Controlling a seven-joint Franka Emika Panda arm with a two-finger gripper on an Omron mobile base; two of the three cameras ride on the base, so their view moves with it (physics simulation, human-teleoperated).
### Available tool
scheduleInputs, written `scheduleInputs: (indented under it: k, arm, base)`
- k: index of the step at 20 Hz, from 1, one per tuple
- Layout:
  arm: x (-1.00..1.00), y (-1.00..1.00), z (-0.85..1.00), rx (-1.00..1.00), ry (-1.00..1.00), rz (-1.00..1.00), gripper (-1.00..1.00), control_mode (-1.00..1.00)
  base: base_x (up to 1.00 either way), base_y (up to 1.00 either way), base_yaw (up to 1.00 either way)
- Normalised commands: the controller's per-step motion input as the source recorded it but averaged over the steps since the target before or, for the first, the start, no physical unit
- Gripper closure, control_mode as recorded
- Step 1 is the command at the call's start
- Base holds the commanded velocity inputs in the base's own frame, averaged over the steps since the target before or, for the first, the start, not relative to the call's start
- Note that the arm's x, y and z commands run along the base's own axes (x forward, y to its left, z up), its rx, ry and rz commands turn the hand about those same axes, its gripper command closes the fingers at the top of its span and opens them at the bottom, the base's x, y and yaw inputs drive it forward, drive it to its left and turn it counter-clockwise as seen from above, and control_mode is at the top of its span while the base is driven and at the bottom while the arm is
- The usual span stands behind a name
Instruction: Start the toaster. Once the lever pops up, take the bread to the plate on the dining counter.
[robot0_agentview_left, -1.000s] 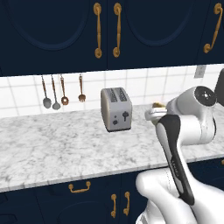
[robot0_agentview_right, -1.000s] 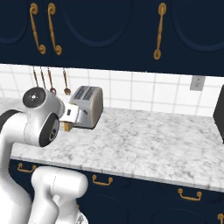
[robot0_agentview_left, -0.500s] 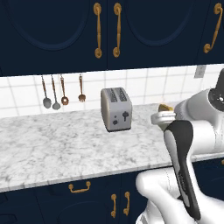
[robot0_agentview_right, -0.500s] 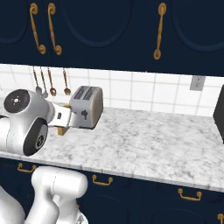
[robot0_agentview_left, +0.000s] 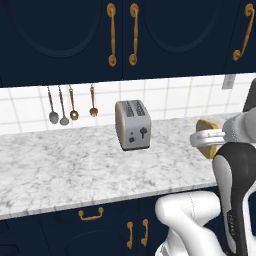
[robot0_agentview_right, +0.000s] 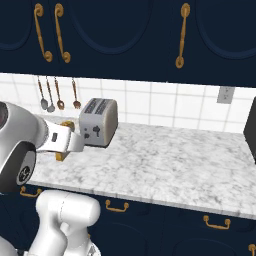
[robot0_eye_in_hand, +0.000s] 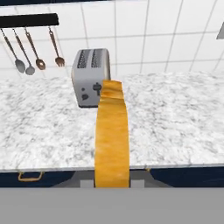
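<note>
The silver-grey toaster (robot0_agentview_left: 132, 125) (robot0_agentview_right: 99, 121) (robot0_eye_in_hand: 90, 76) stands at the back of the marble counter, its slots empty. On its front face sits the small dark lever (robot0_agentview_left: 143, 133). My gripper (robot0_agentview_left: 206, 140) (robot0_agentview_right: 62, 142) (robot0_eye_in_hand: 112, 181) is shut on the bread (robot0_agentview_left: 205, 125) (robot0_agentview_right: 65, 124) (robot0_eye_in_hand: 112, 135), a tan slice with a golden crust. It holds the slice in the air on the toaster's right, nearer the counter's front edge. In the hand view the slice stands edge-on between the fingertips. The plate and the dining counter are out of view.
Several utensils (robot0_agentview_left: 70, 105) (robot0_eye_in_hand: 30, 48) hang on the white tiled wall left of the toaster. A dark appliance (robot0_agentview_right: 250, 130) stands at the counter's (robot0_agentview_left: 75, 160) right end to the right of a wall outlet (robot0_agentview_right: 224, 94). Navy cabinets with gold handles (robot0_agentview_left: 122, 35) sit above and below.
The gripper has carried the bread away from the toaster, rightward and back toward the counter's front edge. The toaster has stayed put.
</note>
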Motion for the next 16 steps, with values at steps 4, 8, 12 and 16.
scheduleInputs:
  k: [4,8,12,16]
  arm:
    - [-0.39,0.0,0.49,0.0,0.0,0.0,1.0,-1.0]
    - [-0.33,0.0,0.29,0.0,0.0,-0.05,1.0,-1.0]
    - [-0.24,0.0,0.0,0.0,0.0,-0.01,1.0,-1.0]
    - [-0.08,0.0,0.0,0.0,0.0,0.0,1.0,-1.0]
  base:
    - [0.0,0.0,0.0]
    - [0.0,0.0,0.0]
    - [0.0,0.0,0.0]
    - [0.0,0.0,0.0]
